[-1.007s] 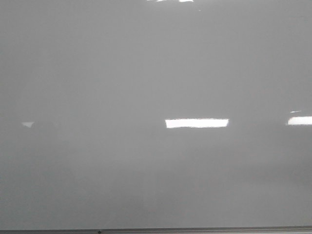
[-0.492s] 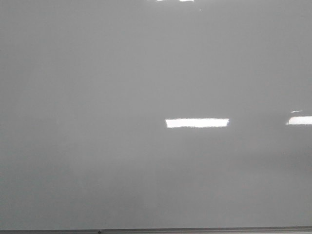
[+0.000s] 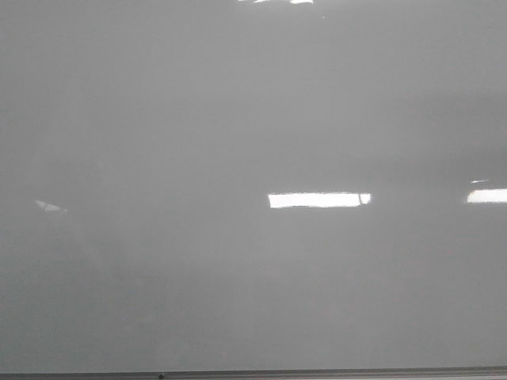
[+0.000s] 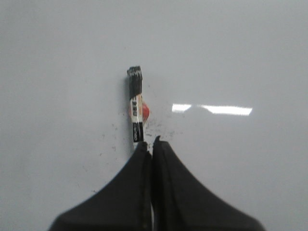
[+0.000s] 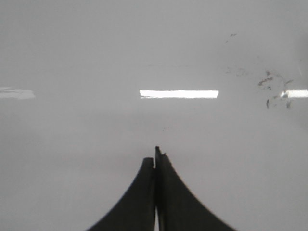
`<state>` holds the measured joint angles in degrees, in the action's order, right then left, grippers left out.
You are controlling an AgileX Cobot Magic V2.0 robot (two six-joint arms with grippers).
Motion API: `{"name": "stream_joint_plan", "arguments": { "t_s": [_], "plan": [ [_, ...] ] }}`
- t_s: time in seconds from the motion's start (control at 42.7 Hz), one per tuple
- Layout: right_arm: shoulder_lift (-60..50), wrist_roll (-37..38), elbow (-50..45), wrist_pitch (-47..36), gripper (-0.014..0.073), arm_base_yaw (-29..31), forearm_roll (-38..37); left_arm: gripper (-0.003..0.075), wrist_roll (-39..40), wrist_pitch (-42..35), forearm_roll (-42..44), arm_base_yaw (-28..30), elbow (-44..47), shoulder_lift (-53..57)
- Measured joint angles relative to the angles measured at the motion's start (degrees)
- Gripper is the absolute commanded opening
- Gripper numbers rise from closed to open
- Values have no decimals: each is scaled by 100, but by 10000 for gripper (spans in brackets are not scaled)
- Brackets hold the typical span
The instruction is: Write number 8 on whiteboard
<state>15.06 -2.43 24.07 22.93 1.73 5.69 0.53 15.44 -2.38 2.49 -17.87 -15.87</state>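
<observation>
- Just beyond the left tool (image 4: 153,144), in the left wrist view, a black marker (image 4: 135,108) shows past the pressed-together fingers, but this tool is closed on nothing.
- Its long axis runs upright along the whiteboard's face, with the dark tip (image 4: 134,73) farthest from the tool. A label and a red patch sit partway along the barrel.
- Whether the tip touches the board or hangs just off it cannot be told from this angle.
- The right tool (image 5: 156,161) has its fingers pressed together with nothing visible between them; it faces a bare part of the board and carries no pen.
- The left arm is therefore not yet placed to write, and the coming stroke turns on bringing the tip squarely onto the surface ahead of it.
- No number 8 shows in any view: the front view gives only plain grey whiteboard (image 3: 238,95) with bright glare patches and a thin metal edge (image 3: 317,372) along the bottom. The task looks not yet begun.
- Faint dark specks lie around the marker in the left wrist view, and a smudged scatter (image 5: 274,86) shows in the right wrist view; these look like leftover ink, too faint to read.
- Neither arm appears in the front view, so where on the board the marker stands cannot be placed.
</observation>
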Motion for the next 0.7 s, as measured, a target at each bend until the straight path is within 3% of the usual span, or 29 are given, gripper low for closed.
{"name": "stream_joint_plan", "arguments": {
  "t_s": [0.094,0.164,0.328,0.398,0.492,0.703],
  "plan": [
    [332,0,54,0,-36,0,0,17,0,-1,0,0,-35,-278],
    [451,0,54,0,76,0,0,144,0,-1,11,0,-45,-360],
    [479,0,54,0,449,0,0,567,0,-1,22,0,-45,-370],
    [479,0,54,0,564,0,0,652,0,-11,22,0,-45,-370],
    [479,0,63,0,609,0,0,671,0,-10,22,0,-45,-370],
    [479,0,63,-10,608,0,0,671,0,-20,-48,0,-104,-707]
  ]
}}
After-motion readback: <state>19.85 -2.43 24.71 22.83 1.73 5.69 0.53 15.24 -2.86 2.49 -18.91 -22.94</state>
